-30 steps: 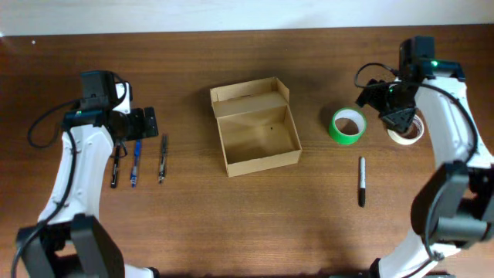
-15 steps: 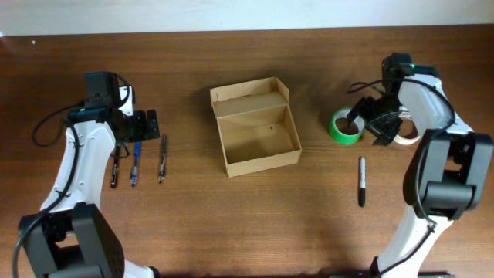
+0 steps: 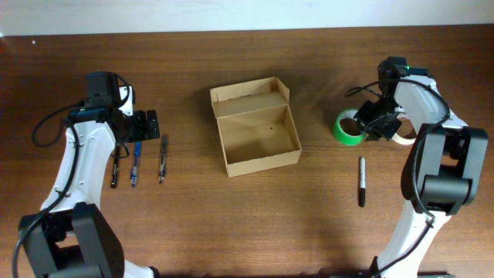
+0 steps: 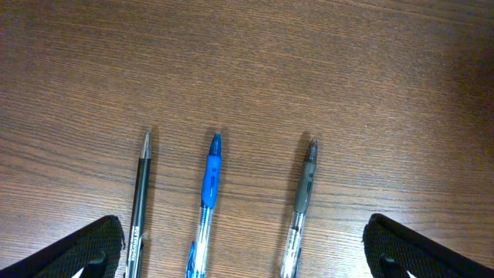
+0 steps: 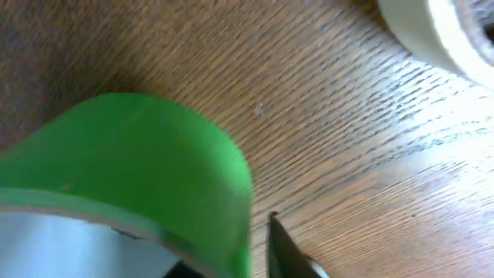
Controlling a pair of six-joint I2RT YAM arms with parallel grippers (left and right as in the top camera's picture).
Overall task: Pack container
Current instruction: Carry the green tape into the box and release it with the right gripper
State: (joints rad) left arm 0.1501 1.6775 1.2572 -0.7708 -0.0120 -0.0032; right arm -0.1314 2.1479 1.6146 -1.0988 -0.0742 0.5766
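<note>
The container [image 3: 258,137], a brown cardboard box, lies open mid-table with its lid flap [image 3: 248,96] folded back and nothing inside. My right gripper [image 3: 364,123] is shut on the wall of a green tape roll [image 3: 345,130], right of the box. In the right wrist view the green tape roll [image 5: 154,162] fills the left, with one fingertip [image 5: 282,251] just outside its wall and my right gripper [image 5: 231,259] clamped across it. My left gripper [image 3: 143,123] stands open, wide apart, over three pens.
A black pen [image 4: 140,201], a blue pen [image 4: 208,193] and a grey pen [image 4: 302,193] lie side by side between the open fingers of my left gripper [image 4: 247,239]. A white tape roll [image 3: 405,135] sits right of the green one. A black marker [image 3: 361,182] lies nearer the front.
My right gripper came down onto the green roll and shut on its wall; the roll shifted slightly right. The left arm has barely moved.
</note>
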